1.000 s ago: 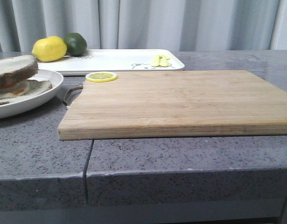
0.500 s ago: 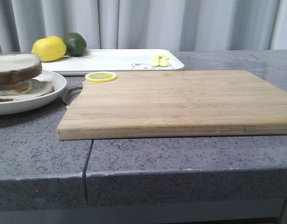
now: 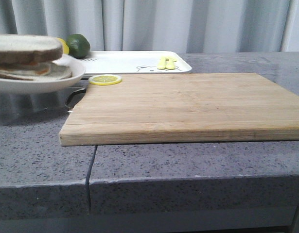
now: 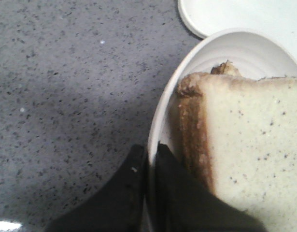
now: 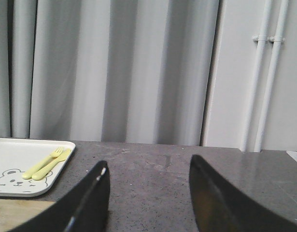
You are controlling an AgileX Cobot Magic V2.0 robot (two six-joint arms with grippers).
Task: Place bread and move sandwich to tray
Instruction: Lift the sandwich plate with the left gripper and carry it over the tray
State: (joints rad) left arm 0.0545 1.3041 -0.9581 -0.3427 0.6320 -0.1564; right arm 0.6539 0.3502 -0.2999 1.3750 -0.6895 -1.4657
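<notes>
Front view: the sandwich (image 3: 27,60) on its plate hangs above the tabletop (image 3: 188,160), near the tray (image 3: 125,62). Left wrist view: left end effector (image 4: 149,159) clamped on the plate rim. Right wrist view: right end effector (image 5: 148,193) spread apart, holding nothing.

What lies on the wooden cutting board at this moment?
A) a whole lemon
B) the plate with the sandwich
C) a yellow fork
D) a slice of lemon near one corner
D: the front view shows only a lemon slice on the far left corner of the cutting board.
</notes>
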